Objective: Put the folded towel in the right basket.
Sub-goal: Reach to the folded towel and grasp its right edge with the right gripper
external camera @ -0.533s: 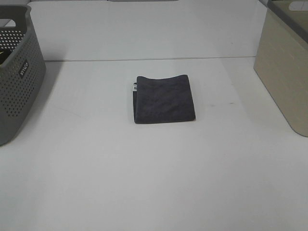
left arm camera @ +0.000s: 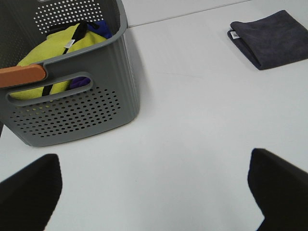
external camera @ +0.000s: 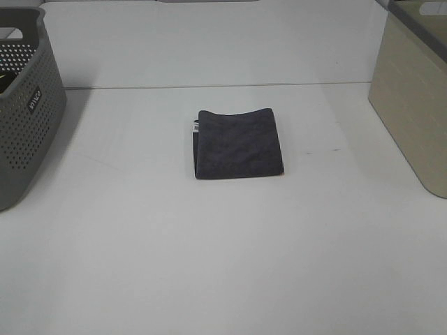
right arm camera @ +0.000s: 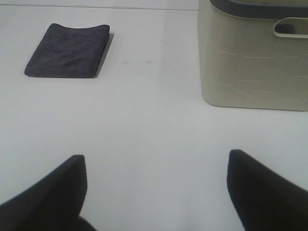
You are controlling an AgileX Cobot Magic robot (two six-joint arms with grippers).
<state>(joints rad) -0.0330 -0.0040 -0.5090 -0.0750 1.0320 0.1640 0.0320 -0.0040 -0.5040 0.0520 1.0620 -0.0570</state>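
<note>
A dark grey folded towel (external camera: 238, 144) lies flat in the middle of the white table; it also shows in the left wrist view (left arm camera: 271, 38) and the right wrist view (right arm camera: 68, 50). The right basket (external camera: 413, 94) is beige with a dark rim and stands at the table's right edge; the right wrist view (right arm camera: 255, 57) shows it too. Neither arm appears in the exterior high view. My left gripper (left arm camera: 154, 192) is open and empty, far from the towel. My right gripper (right arm camera: 156, 190) is open and empty, between towel and basket but short of both.
A grey perforated basket (external camera: 24, 105) stands at the left edge; in the left wrist view (left arm camera: 72, 96) it holds yellow and blue cloths. A wall line runs along the table's back.
</note>
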